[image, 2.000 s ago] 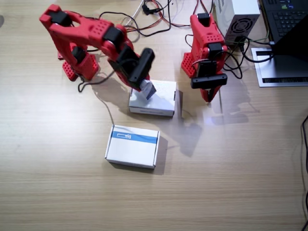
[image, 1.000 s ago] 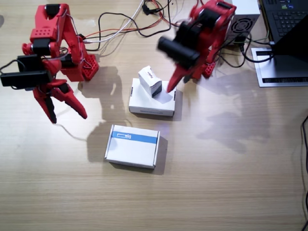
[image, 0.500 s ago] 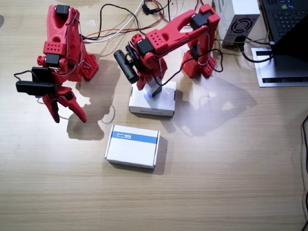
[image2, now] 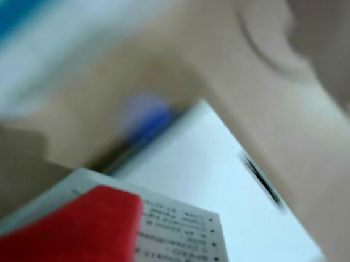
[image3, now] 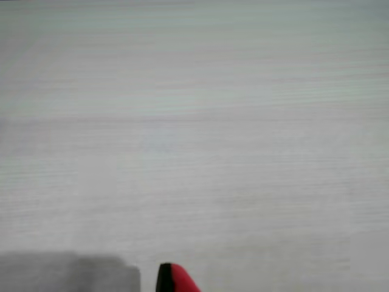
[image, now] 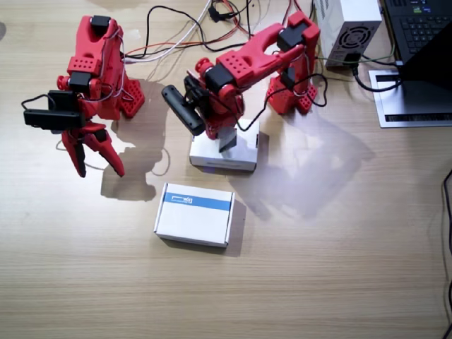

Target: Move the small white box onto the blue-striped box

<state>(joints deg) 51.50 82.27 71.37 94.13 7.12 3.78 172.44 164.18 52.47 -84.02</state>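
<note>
The small white box was already gripped and being moved by the left arm, which was bent low over the plain white flat box. In the fixed view the small carton was hidden beneath that arm's wrist and could not be picked out. In a wrist view, badly blurred, its printed face was seen close under the camera, held above the flat box, with a red finger overlapping its near edge. The left gripper was pinching the carton.

The blue-striped box lay on the table nearer the camera, apart from the flat box and bare on top. The right gripper was held above the table off to the side, its fingers spread and nothing between them; only bare wood and one red fingertip were seen in its wrist view.

For the move to be done well, the carton should be held squarely across its narrow sides and carried without the flat box being pressed. A light carton would probably be tipped or slid by an off-centre squeeze, so a firm hold should be kept during the move toward the striped box.
</note>
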